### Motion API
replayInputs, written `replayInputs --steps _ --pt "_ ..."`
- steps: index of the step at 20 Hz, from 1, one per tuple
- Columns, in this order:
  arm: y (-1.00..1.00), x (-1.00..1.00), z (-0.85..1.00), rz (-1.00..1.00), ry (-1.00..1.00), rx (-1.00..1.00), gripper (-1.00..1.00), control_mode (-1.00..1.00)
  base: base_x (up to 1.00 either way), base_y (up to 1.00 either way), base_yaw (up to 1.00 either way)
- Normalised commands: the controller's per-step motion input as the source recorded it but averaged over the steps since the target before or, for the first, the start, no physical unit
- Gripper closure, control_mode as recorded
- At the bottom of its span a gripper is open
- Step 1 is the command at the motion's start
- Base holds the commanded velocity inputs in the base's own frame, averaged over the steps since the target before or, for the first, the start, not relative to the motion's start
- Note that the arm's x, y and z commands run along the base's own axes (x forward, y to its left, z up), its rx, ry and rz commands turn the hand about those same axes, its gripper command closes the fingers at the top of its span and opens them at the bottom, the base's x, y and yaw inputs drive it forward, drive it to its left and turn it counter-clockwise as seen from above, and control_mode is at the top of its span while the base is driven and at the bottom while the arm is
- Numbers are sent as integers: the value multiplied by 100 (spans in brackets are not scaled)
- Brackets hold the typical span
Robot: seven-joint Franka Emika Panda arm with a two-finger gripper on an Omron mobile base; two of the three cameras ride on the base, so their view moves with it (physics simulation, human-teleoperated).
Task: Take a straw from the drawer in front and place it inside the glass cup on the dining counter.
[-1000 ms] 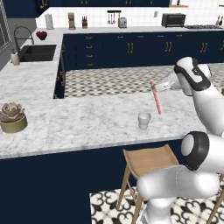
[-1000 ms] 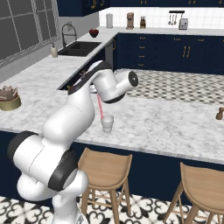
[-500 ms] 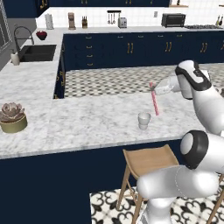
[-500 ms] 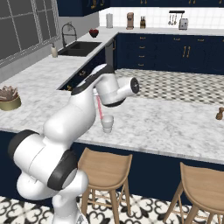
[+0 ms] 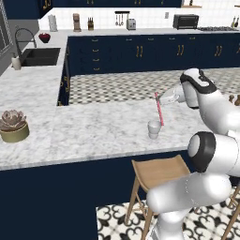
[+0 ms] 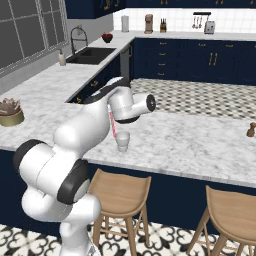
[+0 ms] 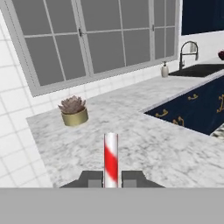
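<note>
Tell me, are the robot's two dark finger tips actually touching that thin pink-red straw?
Touching. In the hand view the gripper has its finger tips pressed against both sides of the straw.

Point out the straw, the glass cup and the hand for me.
straw point(image 5: 159, 108): left base view, middle of its shaft.
glass cup point(image 5: 153, 130): left base view, its side wall.
hand point(image 7: 111, 178): hand view, between the fingertips gripping the straw.

The cup point(image 5: 153, 129) is set on the counter point(image 5: 93, 133) near its front edge, with a stool point(image 5: 159, 169) below it. The straw point(image 5: 159, 108) is held nearly upright just above and beside the cup (between the fingers point(image 7: 89, 179) of the gripper point(image 7: 111, 180)). A potted plant point(image 5: 13, 125) is placed far left on the counter, and the sink point(image 5: 40, 56) is found behind it.
</note>
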Motion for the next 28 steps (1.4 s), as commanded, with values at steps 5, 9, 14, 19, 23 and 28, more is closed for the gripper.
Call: replayInputs --steps 5,9,14,19,23,28 --pt "0 40 -27 2 0 0 100 -100 0 0 0" --pt "0 38 -6 2 -3 0 100 -100 0 0 0" --pt "0 23 -10 2 -4 0 100 -100 0 0 0" --pt "-1 2 -22 1 -1 0 100 -100 0 0 0" --pt "-4 7 -9 1 -5 0 100 -100 0 0 0" --pt "-5 8 -9 1 -5 0 100 -100 0 0 0"
